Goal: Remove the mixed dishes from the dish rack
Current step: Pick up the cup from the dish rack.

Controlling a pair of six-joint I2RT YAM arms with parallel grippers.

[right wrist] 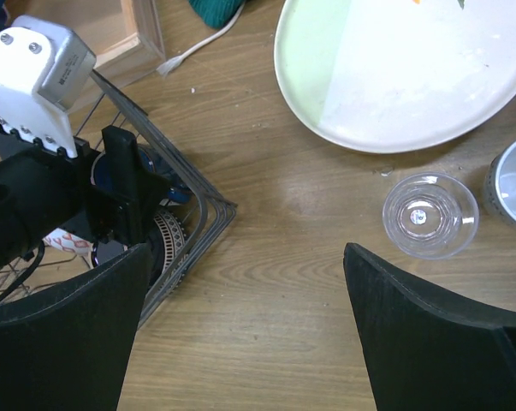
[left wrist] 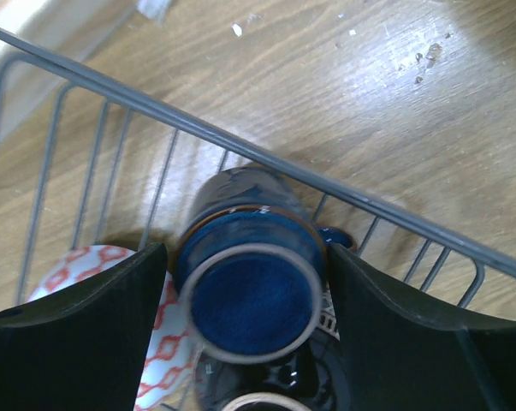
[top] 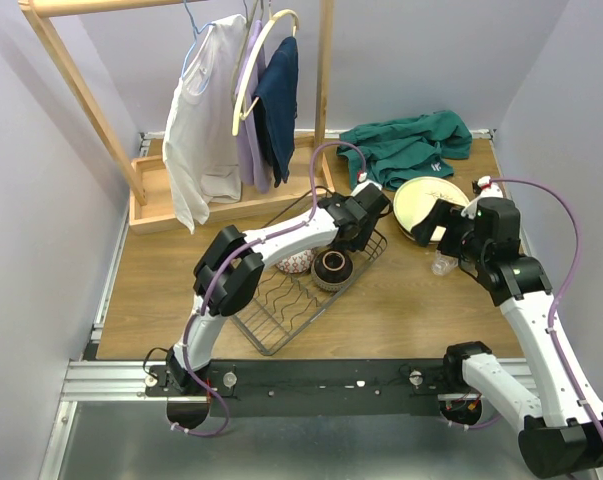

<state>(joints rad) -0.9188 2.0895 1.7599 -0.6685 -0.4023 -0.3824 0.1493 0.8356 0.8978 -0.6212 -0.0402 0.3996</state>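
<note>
The black wire dish rack lies in the middle of the table. My left gripper reaches into its far corner. In the left wrist view its jaws straddle a dark blue cup standing in the rack, pads almost touching it, still open. A dark bowl and a white bowl with a red pattern sit in the rack. My right gripper hangs open over bare wood. A cream plate, a clear glass cup and a grey cup rest on the table nearby.
A wooden clothes rack with hanging garments stands at the back left on a wooden tray base. A green cloth lies crumpled at the back right. The rack's corner is close to my right gripper's left finger.
</note>
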